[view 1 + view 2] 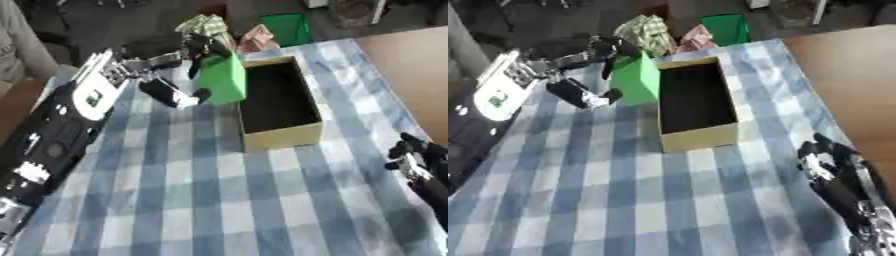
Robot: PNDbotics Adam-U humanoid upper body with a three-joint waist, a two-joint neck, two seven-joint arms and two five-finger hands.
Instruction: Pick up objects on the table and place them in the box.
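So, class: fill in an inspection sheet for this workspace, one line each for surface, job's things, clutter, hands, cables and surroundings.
Surface: table under a blue-and-white checked cloth.
Job's things: open cardboard box, inside dark, contents not visible; green block held beside the box's left wall.
Clutter: nothing seen on the cloth.
Hands: left hand curled round the green block; right hand idle at the right edge, fingers sideways.
Cables: nothing seen.
Surroundings: green bin and patterned fabric items on the floor beyond the table; bare wooden surface to the right.
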